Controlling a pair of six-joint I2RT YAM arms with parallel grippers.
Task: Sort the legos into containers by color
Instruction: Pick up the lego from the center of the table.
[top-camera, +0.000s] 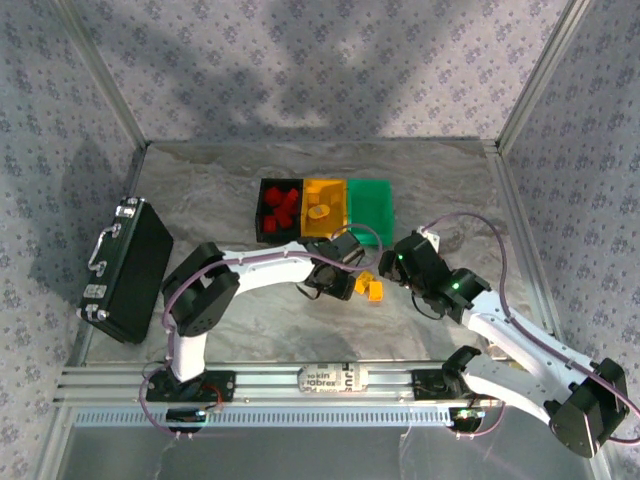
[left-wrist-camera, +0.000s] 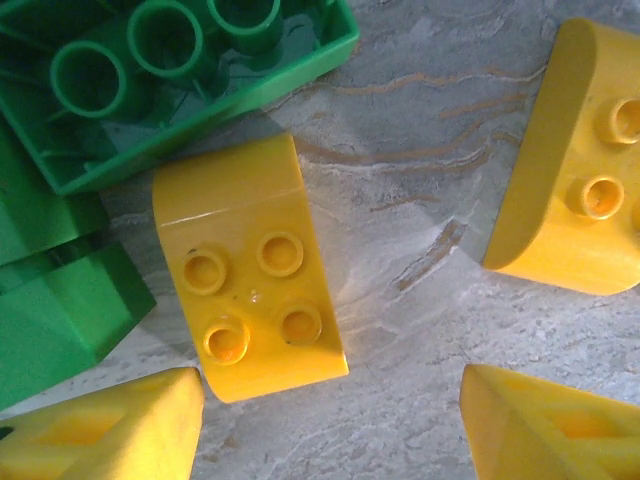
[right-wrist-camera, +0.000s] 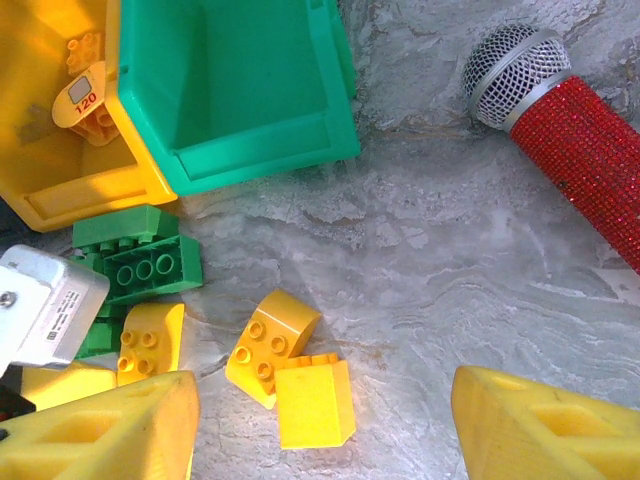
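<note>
Both stood released: left gripper (left-wrist-camera: 330, 400) over a yellow lego (left-wrist-camera: 250, 265), right gripper (right-wrist-camera: 322, 400) with green bin (right-wrist-camera: 240, 90) at eleven o'clock.

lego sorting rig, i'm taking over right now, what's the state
Left gripper: open, hovering over a curved yellow plastic brick.
Right gripper: open, above two loose yellow bricks.
Done: red plastic bricks sit in the black rectangular bin; a yellow piece lies in the yellow-orange bin.
Left: those yellow ones and green plastic bricks on the table before the bins; the green bin holds none.
</note>
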